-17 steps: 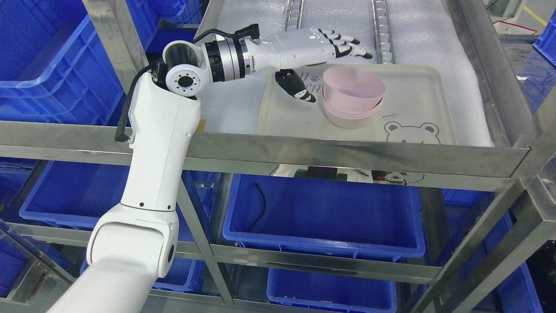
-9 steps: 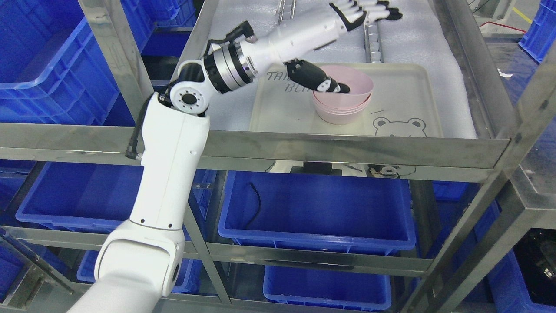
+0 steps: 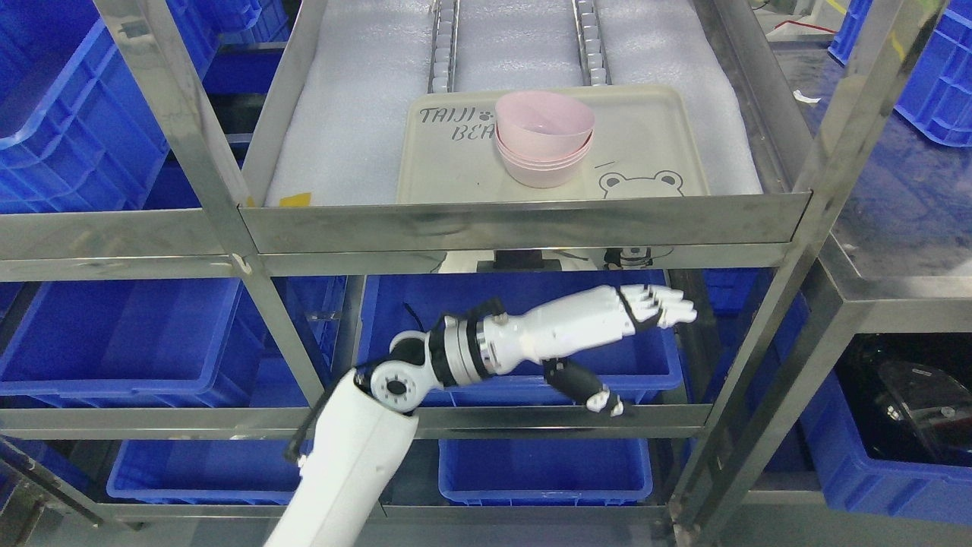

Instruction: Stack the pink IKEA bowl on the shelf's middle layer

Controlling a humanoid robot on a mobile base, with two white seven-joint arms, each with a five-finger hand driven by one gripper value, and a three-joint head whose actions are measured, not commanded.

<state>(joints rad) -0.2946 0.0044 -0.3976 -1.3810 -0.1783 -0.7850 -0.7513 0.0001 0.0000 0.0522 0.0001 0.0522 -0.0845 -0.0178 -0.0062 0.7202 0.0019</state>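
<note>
- Our left hand (image 3: pixel 607 334) hangs below the shelf's middle layer, in front of a blue bin (image 3: pixel 524 334); fingers stretched out, thumb apart, gripping nothing.
- We see the pink bowls (image 3: pixel 544 137) nested in one stack on the cream tray (image 3: pixel 668 137), which sits on the middle layer (image 3: pixel 342 137).
- We judge the stacking done: the top bowl sits level in the ones beneath it, so the hand is clear of it.
</note>
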